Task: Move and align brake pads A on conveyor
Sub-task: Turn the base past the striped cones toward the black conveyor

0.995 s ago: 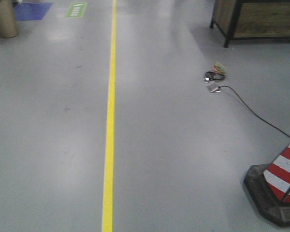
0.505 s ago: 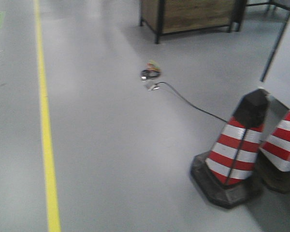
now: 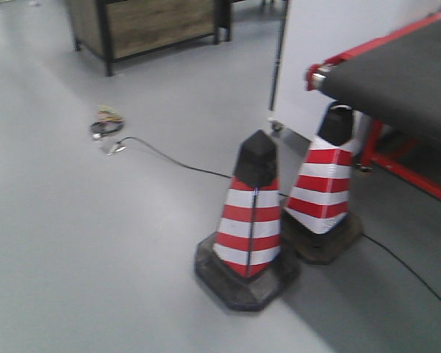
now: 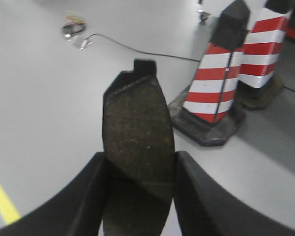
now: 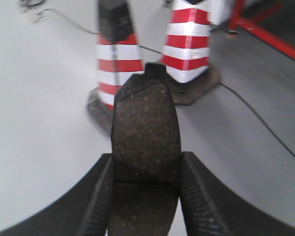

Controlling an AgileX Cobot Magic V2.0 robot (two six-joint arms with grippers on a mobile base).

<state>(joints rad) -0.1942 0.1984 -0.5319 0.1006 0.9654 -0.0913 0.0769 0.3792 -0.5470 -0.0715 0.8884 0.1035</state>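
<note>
Stretching across most of what I can see is the glossy grey floor point(image 3: 73, 243). At the far right the conveyor point(image 3: 404, 73) comes in at an angle, its dark belt bare in the part that shows, with a red edge and red legs under it. A white panel point(image 3: 331, 37) stands just behind its near end, and a wooden crate point(image 3: 151, 22) on black legs sits far off to the left.

Two red-and-white cones point(image 3: 248, 220) stand on the floor by the conveyor's end, bases nearly touching, one nearer and to the left. A black cable point(image 3: 176, 163) runs from behind them out to a small tangle of wires point(image 3: 106, 125) at far left.

Neither arm carries a pad. The left gripper point(image 4: 137, 196) has its black fingers point(image 4: 91, 196) pressed together, jutting forward above the floor. The right gripper point(image 5: 145, 196) is likewise closed, pointing toward the cones.
</note>
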